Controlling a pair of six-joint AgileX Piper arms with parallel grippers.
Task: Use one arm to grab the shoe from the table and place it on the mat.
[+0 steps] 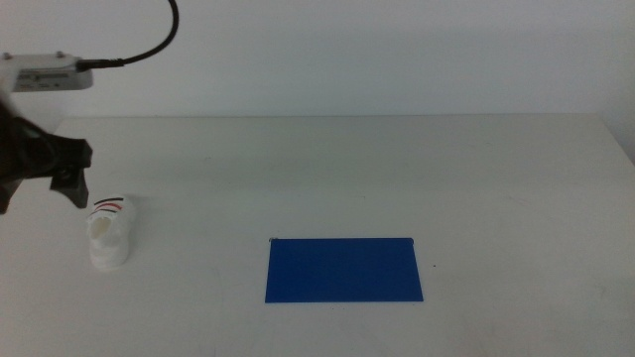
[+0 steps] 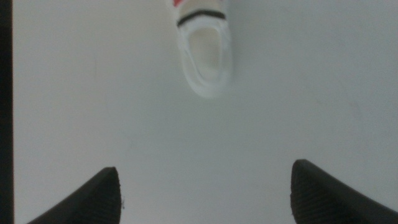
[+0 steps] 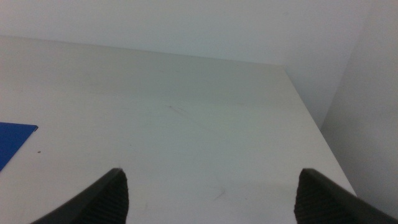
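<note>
Left tool (image 1: pixel 62 177) (jaws spread) just above shoe (image 1: pixel 111 234), mat (image 1: pixel 343 270) well apart.

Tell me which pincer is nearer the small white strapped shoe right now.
Left. The left pincer hangs open just above and beside the small white strapped shoe, not touching. The right pincer is out of the middle view, over the far side past the dark blue mat.

My worktop (image 1: pixel 397 169) is a plain white slab, running wide under soft, even light that throws almost no shadow. Behind its far edge stands a bare, pale wall (image 1: pixel 397 50), off-white and without marks. From my right wrist I see the worktop's far corner, where a second pale wall meets the first, and a few faint scuffs (image 3: pixel 177 111) on the white surface
</note>
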